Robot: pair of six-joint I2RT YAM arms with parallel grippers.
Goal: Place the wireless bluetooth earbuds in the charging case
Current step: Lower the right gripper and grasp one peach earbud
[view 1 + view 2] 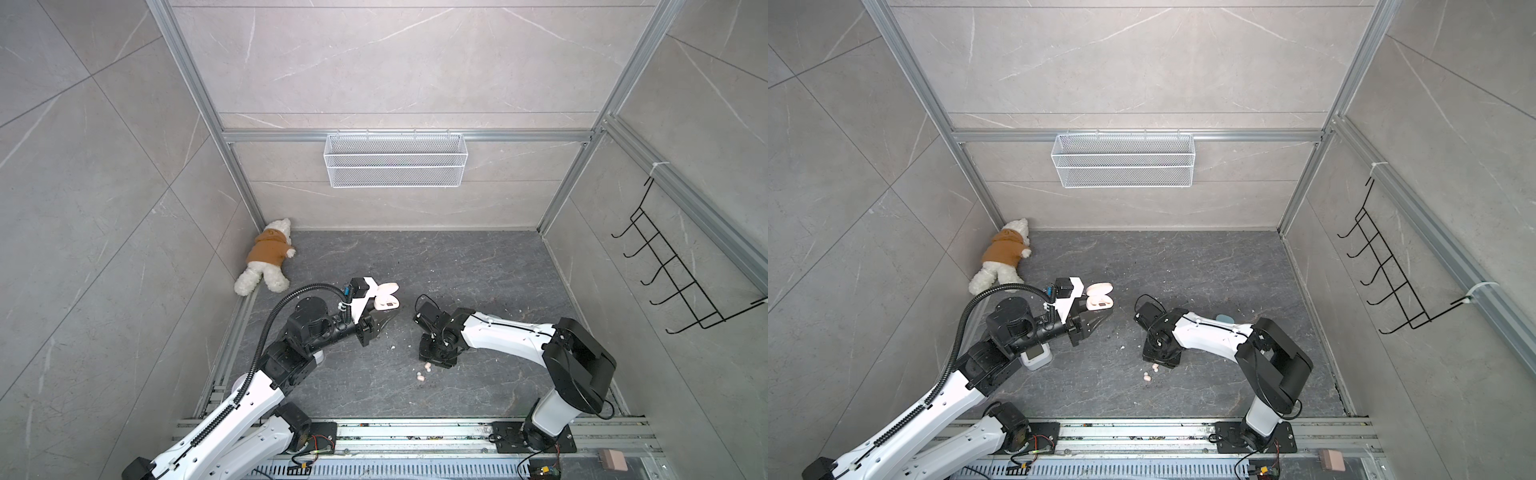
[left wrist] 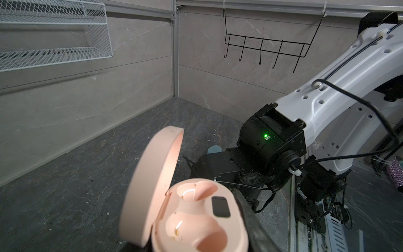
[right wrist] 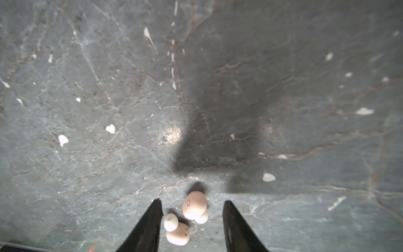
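Note:
The peach charging case (image 1: 386,298) (image 1: 1099,296) hangs above the floor with its lid open, and my left gripper (image 2: 192,220) is shut on its base. In the left wrist view both sockets of the case (image 2: 196,218) are empty, and one dark finger (image 2: 250,218) lies along its side. Two peach earbuds (image 3: 194,205) (image 3: 177,234) lie side by side on the dark floor. My right gripper (image 3: 192,201) points down at them, open, with one finger on each side of the pair. Both top views show the earbuds (image 1: 427,366) (image 1: 1146,377) just in front of the right wrist.
A plush bear (image 1: 266,257) lies in the far left corner. A white wire basket (image 1: 395,160) hangs on the back wall and a black hook rack (image 1: 673,266) on the right wall. A white box (image 1: 1036,357) sits under the left arm, and a light blue rounded thing (image 1: 1224,319) behind the right arm.

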